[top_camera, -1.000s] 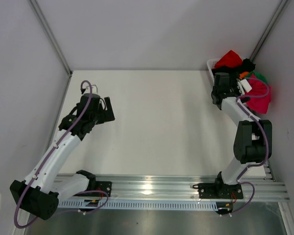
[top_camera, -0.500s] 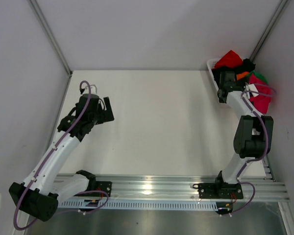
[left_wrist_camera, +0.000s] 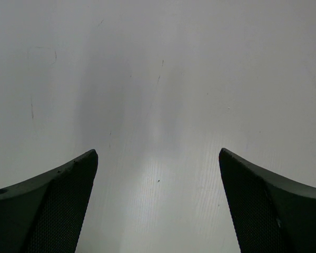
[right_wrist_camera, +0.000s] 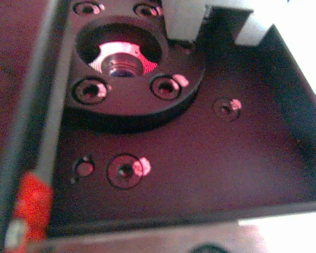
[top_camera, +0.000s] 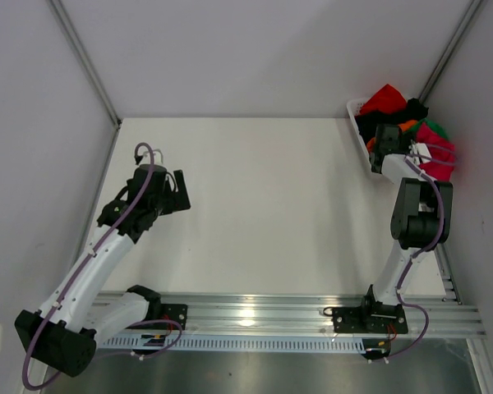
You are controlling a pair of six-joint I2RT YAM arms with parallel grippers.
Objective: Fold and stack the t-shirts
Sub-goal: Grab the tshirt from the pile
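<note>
On your left, the left end effector hangs over the near-left part of the white surface with its two fingers spread wide and nothing between them. In the left wrist view, the left end effector shows only the dark fingertips at the bottom corners, with bare, lightly scratched surface in the gap. The middle of the surface carries nothing you need to handle. Moving right, the right arm stands folded up from its base, and the right end effector reaches over the white basket in the far-right corner. It is spread as wide as it goes, though you cannot tell whether it touches any cloth. The right wrist view is filled by a dark metal plate with a round bore and screw heads, tinted red and too close to say more. The t-shirts are all bundled in that basket, unfolded: a red shirt on top at the back, a black shirt beside it, an orange shirt and a green shirt peeking through, and a magenta shirt nearest you.
</note>
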